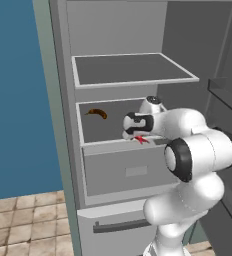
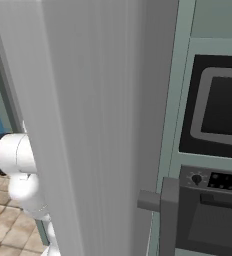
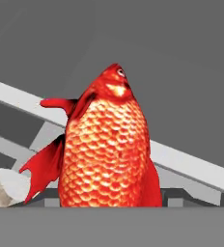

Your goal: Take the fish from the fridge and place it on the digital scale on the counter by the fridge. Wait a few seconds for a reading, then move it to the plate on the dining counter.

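The open fridge (image 1: 68, 125) stands in front of me with pale grey shelves and a drawer front (image 1: 125, 170). My gripper (image 1: 137, 137) hangs at the front edge of the lower shelf, above the drawer, shut on the orange-red fish (image 1: 142, 140). In the hand view the fish (image 3: 106, 149) looms large, head pointing away from the hand, its scales and red fins plain. It covers the fingertips. The digital scale, the plate and the dining counter are out of view.
A dark brown curved item (image 1: 97, 113) lies at the back left of the lower shelf. The upper shelf (image 1: 130, 70) is above it. The fridge door (image 2: 98, 125) stands open on the right, close to the arm. A built-in oven (image 2: 220, 110) is beyond it.
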You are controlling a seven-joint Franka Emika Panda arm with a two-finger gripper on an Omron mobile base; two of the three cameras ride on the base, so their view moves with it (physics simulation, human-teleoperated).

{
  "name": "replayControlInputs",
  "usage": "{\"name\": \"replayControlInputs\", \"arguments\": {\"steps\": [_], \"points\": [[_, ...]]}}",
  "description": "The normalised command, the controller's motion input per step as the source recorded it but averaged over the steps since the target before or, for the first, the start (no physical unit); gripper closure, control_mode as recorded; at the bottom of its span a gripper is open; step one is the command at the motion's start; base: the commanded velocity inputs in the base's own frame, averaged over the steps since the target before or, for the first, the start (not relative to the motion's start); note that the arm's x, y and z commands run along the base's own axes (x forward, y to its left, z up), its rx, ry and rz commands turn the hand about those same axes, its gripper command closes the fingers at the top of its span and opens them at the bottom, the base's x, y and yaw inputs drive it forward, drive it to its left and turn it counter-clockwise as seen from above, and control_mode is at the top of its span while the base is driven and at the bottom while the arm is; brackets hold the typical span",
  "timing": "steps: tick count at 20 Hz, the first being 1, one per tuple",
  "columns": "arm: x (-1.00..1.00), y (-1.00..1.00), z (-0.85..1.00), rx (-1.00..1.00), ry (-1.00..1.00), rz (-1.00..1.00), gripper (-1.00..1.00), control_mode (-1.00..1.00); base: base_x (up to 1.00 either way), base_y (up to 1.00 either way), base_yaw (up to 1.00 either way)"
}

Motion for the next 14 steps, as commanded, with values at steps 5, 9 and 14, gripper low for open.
{"name": "replayControlInputs", "arguments": {"steps": [5, 9, 14], "points": [[-0.69, 0.0, 0.91, 0.0, 0.0, 0.0, 1.0, -1.0, 0.0, 0.0, 0.0], [-0.95, 0.0, 0.79, -0.01, 0.0, 0.0, 1.0, -1.0, 0.0, 0.0, 0.0], [-1.0, 0.0, 0.58, 0.0, 0.03, 0.0, 1.0, -1.0, 0.0, 0.0, 0.0]]}}
